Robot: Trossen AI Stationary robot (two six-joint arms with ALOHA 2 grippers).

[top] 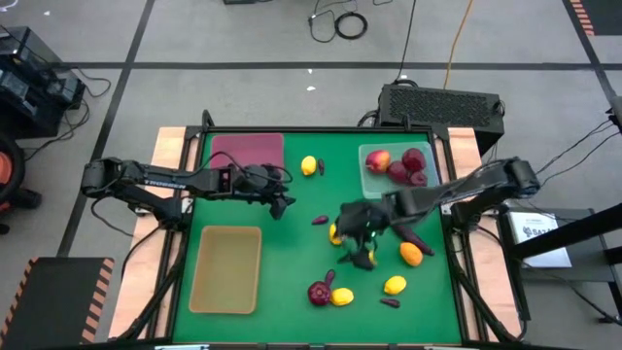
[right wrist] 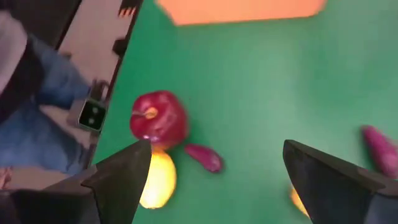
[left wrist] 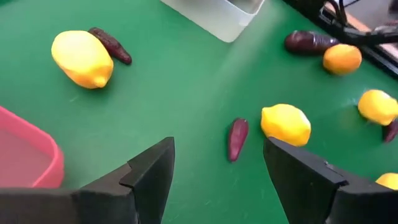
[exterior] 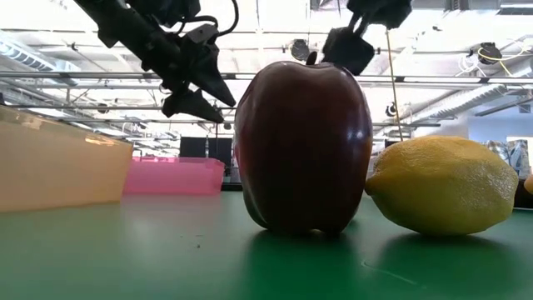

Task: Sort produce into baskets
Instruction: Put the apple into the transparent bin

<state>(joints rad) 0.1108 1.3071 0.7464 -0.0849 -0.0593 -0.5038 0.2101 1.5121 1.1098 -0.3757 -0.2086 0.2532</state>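
We saw even, bright overhead light, with ceiling strip lamps glaring in the low view. The glossy dark-red apple there carried soft highlights. The right wrist view was motion-blurred, smearing the round red apple.

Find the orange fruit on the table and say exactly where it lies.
In the high view, the orange fruit lies on the green mat's right side, touching a dark purple vegetable, with a lemon nearer the front edge and the clear tray farther back.
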